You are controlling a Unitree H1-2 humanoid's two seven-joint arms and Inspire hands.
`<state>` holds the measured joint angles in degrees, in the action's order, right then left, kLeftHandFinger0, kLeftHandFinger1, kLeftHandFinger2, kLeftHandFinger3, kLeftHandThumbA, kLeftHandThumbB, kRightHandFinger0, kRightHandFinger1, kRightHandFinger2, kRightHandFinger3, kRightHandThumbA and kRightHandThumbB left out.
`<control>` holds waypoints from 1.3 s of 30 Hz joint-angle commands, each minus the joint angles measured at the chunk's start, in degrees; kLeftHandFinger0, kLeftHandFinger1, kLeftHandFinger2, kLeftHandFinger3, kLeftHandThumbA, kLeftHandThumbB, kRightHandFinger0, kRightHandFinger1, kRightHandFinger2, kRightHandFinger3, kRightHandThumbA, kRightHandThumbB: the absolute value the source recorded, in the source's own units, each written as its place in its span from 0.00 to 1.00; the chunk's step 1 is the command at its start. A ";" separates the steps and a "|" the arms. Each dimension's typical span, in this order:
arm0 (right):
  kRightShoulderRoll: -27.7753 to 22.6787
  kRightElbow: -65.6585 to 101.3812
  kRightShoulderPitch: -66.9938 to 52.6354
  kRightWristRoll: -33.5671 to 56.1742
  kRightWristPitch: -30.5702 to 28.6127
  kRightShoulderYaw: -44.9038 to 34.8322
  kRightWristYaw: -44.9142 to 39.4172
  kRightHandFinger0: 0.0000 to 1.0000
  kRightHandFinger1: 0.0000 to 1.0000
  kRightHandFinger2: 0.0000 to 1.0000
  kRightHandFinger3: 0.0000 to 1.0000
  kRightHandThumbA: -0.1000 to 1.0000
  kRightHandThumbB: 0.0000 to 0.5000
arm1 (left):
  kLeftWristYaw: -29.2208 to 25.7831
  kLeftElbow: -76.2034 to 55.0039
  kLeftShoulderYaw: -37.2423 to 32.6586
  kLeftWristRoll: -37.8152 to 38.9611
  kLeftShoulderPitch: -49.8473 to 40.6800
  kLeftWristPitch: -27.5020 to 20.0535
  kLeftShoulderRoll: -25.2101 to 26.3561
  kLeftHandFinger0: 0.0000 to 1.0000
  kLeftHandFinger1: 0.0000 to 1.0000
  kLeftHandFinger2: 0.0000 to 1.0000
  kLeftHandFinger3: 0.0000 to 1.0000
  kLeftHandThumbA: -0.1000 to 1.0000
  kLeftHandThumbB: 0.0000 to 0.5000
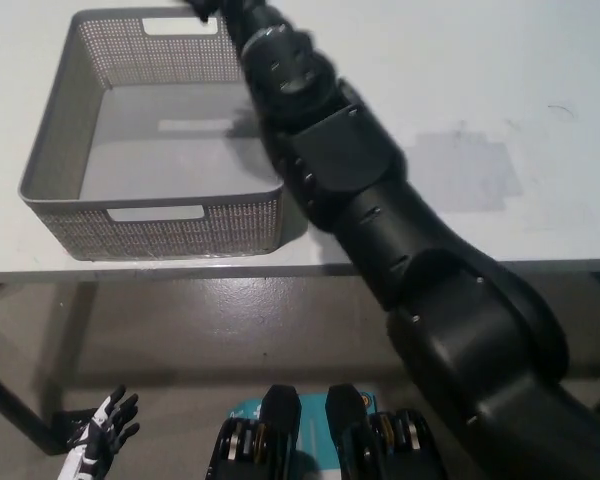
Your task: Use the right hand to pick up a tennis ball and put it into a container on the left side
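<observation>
Black right arm (360,190) reaches to 11 o'clock across the grey mesh basket (55,150) rim, presumably to drop; hand and ball out of frame, fingers' state untellable. White left hand (95,448) idles at 7 o'clock, fingers spread

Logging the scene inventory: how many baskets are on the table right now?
1. The grey mesh basket sits on the white table at its left; the black right arm crosses its far right corner and could hide something small.

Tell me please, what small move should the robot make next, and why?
Probably shift the right arm slightly back toward the robot, bringing the hand over the grey basket's bare floor. The arm crosses the basket's right wall, but the hand leaves the picture at the far rim, so the ball is unseen. The left hand rests low.
</observation>
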<state>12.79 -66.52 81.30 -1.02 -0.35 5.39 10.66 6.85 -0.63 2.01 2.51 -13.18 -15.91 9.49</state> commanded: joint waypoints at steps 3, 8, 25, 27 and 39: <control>0.47 -7.27 4.61 -8.20 -8.69 7.10 4.73 0.00 0.35 0.76 0.80 0.00 0.33 | 0.74 -2.31 -0.71 -1.74 1.10 0.94 1.41 1.00 1.00 1.00 1.00 1.00 0.56; 0.31 -10.92 3.50 -10.31 -9.13 11.20 5.09 0.00 0.37 0.82 0.72 0.00 0.34 | 1.13 -2.34 -1.29 -1.75 2.05 1.16 1.74 1.00 1.00 1.00 1.00 1.00 0.55; 1.01 -13.95 2.45 -17.58 -5.89 20.45 4.32 0.00 0.43 0.84 0.81 0.00 0.39 | 1.18 -3.66 -2.63 -2.99 3.30 2.68 2.66 1.00 1.00 1.00 1.00 1.00 0.55; 1.09 -13.95 2.56 -17.98 -5.65 20.72 4.25 0.00 0.46 0.85 0.83 0.00 0.41 | 1.22 -3.98 -2.54 -3.32 3.39 2.98 2.80 1.00 1.00 1.00 1.00 1.00 0.57; 0.58 -14.36 5.13 -20.10 2.37 23.20 -5.58 1.00 1.00 1.00 1.00 0.78 0.97 | 1.34 -4.50 -2.45 -3.92 4.40 3.64 3.02 1.00 1.00 1.00 1.00 1.00 0.60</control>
<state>13.02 -81.45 81.29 -19.63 -1.45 28.51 10.07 7.80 -3.27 -0.35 -0.57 -9.49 -12.13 11.49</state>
